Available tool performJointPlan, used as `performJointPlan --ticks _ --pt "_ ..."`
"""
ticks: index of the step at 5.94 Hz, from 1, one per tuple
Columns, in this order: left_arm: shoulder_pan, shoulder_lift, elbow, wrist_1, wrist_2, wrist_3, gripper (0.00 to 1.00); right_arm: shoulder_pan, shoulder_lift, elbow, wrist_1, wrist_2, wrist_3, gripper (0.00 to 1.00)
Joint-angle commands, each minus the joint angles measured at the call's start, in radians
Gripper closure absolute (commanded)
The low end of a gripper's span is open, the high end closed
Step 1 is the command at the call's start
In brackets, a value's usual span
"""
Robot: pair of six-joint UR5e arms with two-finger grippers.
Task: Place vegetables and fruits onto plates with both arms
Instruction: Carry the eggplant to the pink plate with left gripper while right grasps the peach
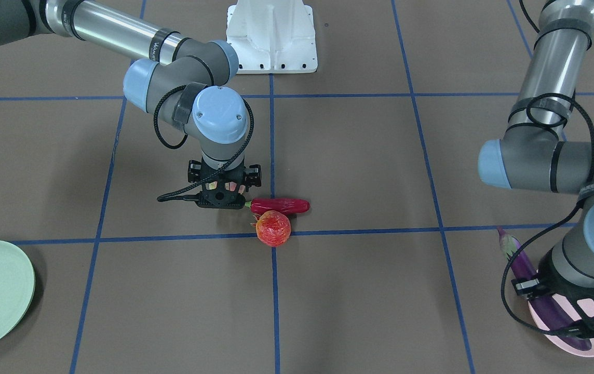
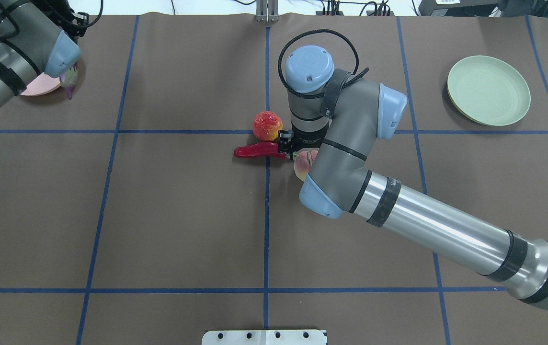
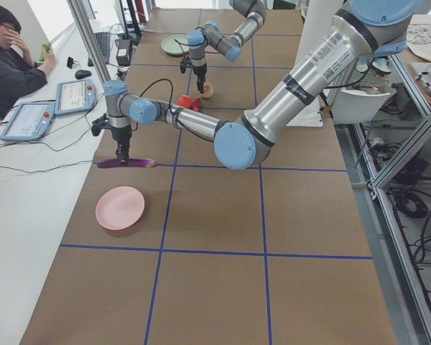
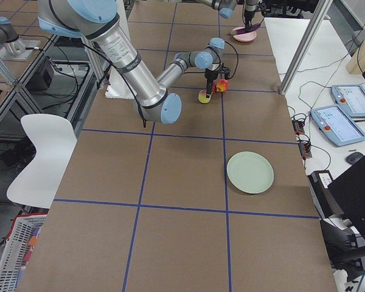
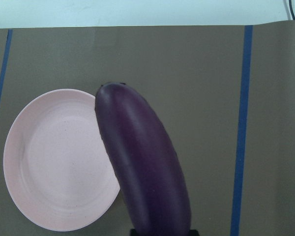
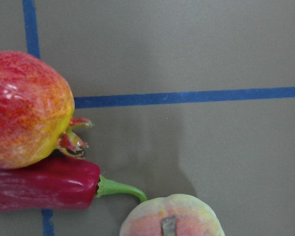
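A person (image 3: 11,72) sits near two tablets (image 3: 75,95) beside the brown table (image 3: 215,237).

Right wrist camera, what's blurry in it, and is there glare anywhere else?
Right wrist view: the round pale yellow-pink peach at the bottom edge looks soft and cropped, the blue tape line crisper. Front-facing view: glare streaks the right arm's silver tube. Left wrist view: a mild sheen on the long glossy purple eggplant.
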Motion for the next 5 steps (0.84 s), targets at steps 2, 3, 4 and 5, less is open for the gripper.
performJointPlan --ticks 2,3,4,5 --pt "-0.012 -0.001 0.011 -0.006 0.001 0.004 1.00 -0.022 -0.001 -0.035 0.006 -0.016 -0.015 0.00" --pt "-0.014 -0.001 0.012 -0.006 0.001 0.004 1.00 -0.022 -0.004 -0.036 0.004 -0.005 -0.015 0.06" --pt "-0.017 -0.001 0.028 -0.006 0.003 0.029 1.00 -0.022 -0.006 -0.023 -0.002 0.003 -0.009 0.87" --pt "-0.025 -0.001 0.082 -0.009 0.059 0.084 1.00 -0.016 -0.003 0.010 -0.005 0.006 0.008 1.00"
